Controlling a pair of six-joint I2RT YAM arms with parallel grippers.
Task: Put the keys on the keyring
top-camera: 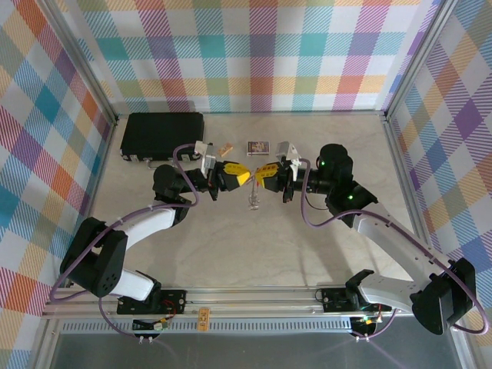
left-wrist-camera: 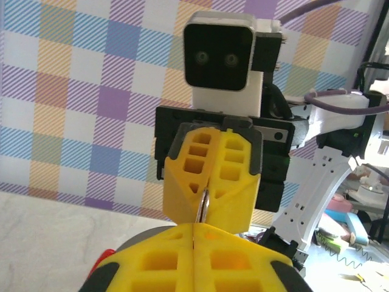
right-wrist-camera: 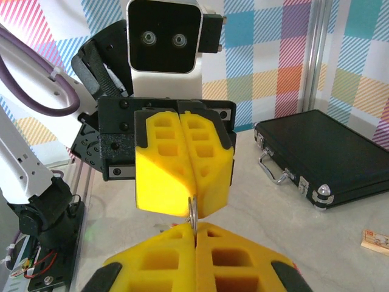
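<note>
Yellow jaws of your left gripper [top-camera: 245, 178] and right gripper [top-camera: 260, 175] meet tip to tip above the worktop [top-camera: 231, 254], both clamped on the edge-on keyring [right-wrist-camera: 192, 212]. Mid-threading, I'd say; next, 1 side has to regrip without dropping it.

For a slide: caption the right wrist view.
Left gripper and right gripper, both shut, meet on a thin metal piece; black case behind.

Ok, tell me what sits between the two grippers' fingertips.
A thin curved metal sliver, apparently the keyring, bridges the small gap between the left gripper and the right gripper. Both wrist views show it pinched in the closed fingers.
</note>
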